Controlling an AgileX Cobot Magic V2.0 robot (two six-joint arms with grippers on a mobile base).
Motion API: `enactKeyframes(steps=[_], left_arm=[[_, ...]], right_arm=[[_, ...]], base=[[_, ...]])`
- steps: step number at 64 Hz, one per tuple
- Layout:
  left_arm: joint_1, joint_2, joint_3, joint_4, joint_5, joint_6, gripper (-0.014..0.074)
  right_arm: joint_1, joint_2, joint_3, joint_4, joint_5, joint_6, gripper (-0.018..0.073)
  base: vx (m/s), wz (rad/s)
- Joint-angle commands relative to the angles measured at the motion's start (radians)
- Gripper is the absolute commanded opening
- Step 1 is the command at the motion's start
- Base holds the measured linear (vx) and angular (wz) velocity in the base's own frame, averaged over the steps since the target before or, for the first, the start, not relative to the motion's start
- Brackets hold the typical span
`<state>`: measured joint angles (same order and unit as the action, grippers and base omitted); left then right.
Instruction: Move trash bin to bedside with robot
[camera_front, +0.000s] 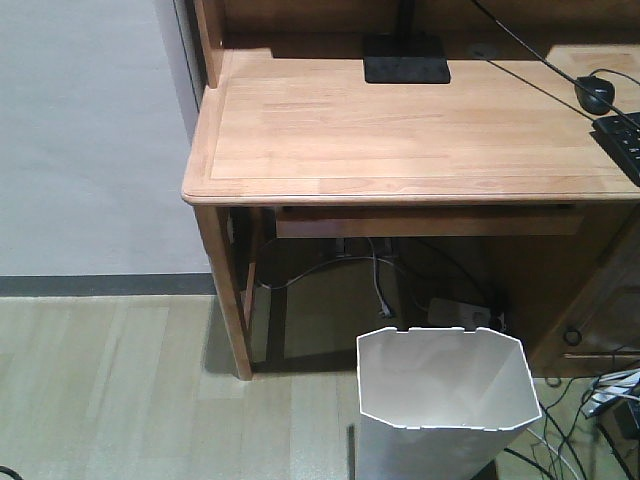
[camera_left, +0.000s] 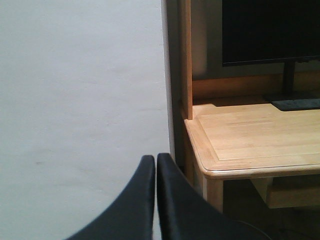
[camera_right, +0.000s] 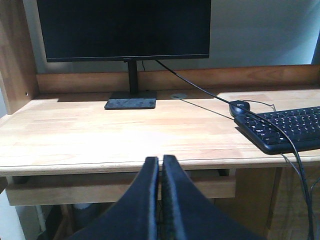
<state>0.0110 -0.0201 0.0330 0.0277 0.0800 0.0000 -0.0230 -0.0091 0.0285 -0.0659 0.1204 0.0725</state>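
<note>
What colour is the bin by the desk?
The bin is plain white with no markings. It shows best in the exterior front-facing view.

Floor (camera_front: 110, 390) left of the trash bin (camera_front: 440, 400) lies open. Desk (camera_front: 400, 130) edge overhangs just behind the bin; desk leg (camera_front: 225, 290) stands off to its left. Cables (camera_front: 610, 388) crowd the floor on the bin's right. Power strip (camera_front: 460, 312) lies behind it, under the desk. Bin mouth is open from above.

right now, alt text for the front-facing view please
A tall white trash bin stands on the floor before a light wooden desk. On the desk: a black monitor base, mouse and keyboard edge; cables and a power strip lie underneath.
</note>
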Motion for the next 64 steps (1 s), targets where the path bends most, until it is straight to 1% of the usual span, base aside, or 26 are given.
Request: enactKeyframes(steps=[1,54,57,64], left_arm=[[-0.006,-0.008,0.012,-0.009,-0.074,-0.014,-0.0006],[-0.006,-0.008,0.012,-0.009,-0.074,-0.014,-0.0006],[-0.006,-0.008,0.012,-0.009,-0.074,-0.014,-0.0006],[-0.006,-0.008,0.012,-0.009,-0.074,-0.014,-0.0006]], right_arm=[[-0.007,-0.011,0.001,-0.002,-0.075,-0.002,-0.0008],[-0.007,-0.011,0.001,-0.002,-0.075,-0.002,-0.0008],[-0.007,-0.011,0.001,-0.002,-0.096,-0.002,-0.0008],[-0.007,-0.011,-0.003,-0.002,-0.227,-0.002,-0.0008]], base=[[0.0,0.0],[0.0,0.0],[0.0,0.0],[0.0,0.0]])
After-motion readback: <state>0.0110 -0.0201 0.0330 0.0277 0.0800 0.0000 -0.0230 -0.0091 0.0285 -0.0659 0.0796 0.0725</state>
